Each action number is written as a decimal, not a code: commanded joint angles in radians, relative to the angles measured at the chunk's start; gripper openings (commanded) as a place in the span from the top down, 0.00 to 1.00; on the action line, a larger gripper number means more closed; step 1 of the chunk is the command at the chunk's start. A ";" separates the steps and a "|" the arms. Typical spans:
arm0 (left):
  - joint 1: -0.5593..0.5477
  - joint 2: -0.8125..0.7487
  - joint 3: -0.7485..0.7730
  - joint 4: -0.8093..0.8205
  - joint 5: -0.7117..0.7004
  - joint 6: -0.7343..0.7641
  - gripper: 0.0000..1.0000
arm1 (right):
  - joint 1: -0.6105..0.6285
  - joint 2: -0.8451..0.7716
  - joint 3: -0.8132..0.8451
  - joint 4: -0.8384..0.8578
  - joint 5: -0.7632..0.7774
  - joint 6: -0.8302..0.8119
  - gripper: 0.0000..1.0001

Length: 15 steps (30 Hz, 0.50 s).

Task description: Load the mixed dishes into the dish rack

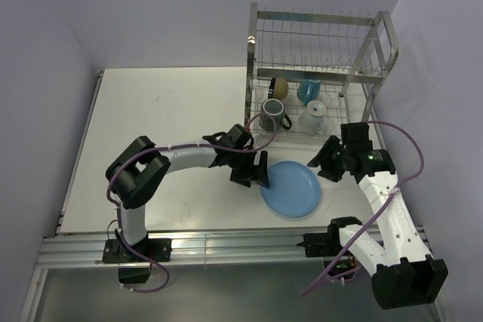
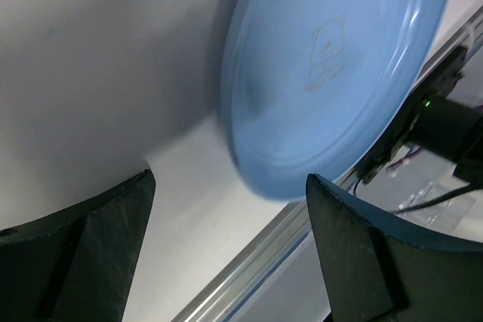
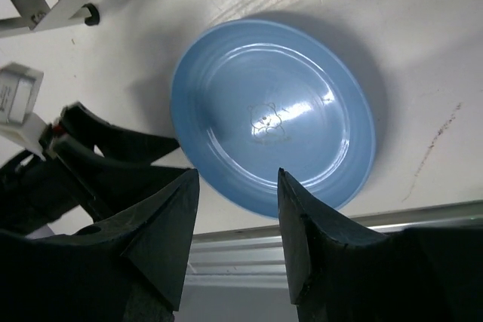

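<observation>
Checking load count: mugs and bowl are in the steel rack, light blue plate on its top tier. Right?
No: the light blue round plate lies on the white table, outside the shiny steel wire rack; top external view shows it.

One dish rack (image 1: 313, 14), three mugs (image 1: 273, 115), one small bowl (image 1: 280, 86), one light blue plate (image 1: 294, 190)

You are holding the left arm (image 1: 181, 157) stretched from the table's (image 1: 151, 111) near left edge toward its middle, elbow raised. The left gripper (image 1: 251, 179) is pointing rightward, its jaws standing wide apart and gripping nothing. You are holding the right arm (image 1: 386, 203) folded over the near right corner. The right gripper (image 1: 321, 165) is facing left, jaws parted and empty.
</observation>
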 commanded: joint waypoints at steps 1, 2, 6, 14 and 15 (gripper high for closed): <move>-0.014 0.063 0.079 0.022 -0.054 -0.026 0.13 | -0.017 -0.031 0.038 -0.037 -0.029 -0.047 0.47; -0.019 0.074 0.090 0.015 -0.067 -0.034 0.14 | -0.018 -0.034 0.038 -0.039 -0.031 -0.053 0.47; -0.046 0.129 0.176 -0.057 -0.159 -0.052 0.27 | -0.026 -0.050 0.044 -0.051 -0.018 -0.067 0.48; -0.135 0.208 0.245 -0.238 -0.386 -0.040 0.62 | -0.027 -0.059 0.044 -0.051 -0.017 -0.084 0.49; -0.137 0.208 0.227 -0.237 -0.386 -0.041 0.69 | -0.029 -0.057 0.036 -0.045 -0.026 -0.086 0.49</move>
